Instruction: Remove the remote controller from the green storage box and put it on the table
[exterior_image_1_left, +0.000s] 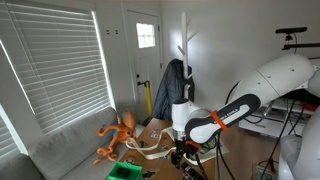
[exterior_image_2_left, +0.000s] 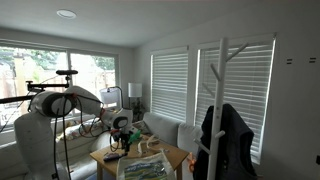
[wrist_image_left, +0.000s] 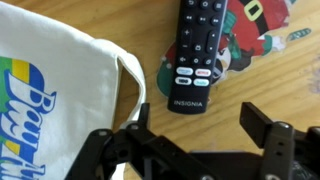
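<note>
At the left of the wrist view, a white cloth tote bag with blue-green lettering (wrist_image_left: 50, 90) lies on the light brown wooden tabletop (wrist_image_left: 270, 80). Just right of it, the black rectangular plastic remote controller (wrist_image_left: 195, 50) lies flat, partly on a red-and-green Santa-printed sheet (wrist_image_left: 255, 35). Nearer, the black gripper (wrist_image_left: 190, 145) has its fingers (wrist_image_left: 265, 128) spread wide and empty, and in an exterior view the small bright green plastic storage box (exterior_image_1_left: 125, 172) sits left of the gripper.

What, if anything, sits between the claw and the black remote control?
Nothing visible does. In the wrist view the open claw is empty, with only bare light brown wooden table between it and the black rectangular plastic remote control. The white cloth bag has its strap beside the remote, not across it.
</note>
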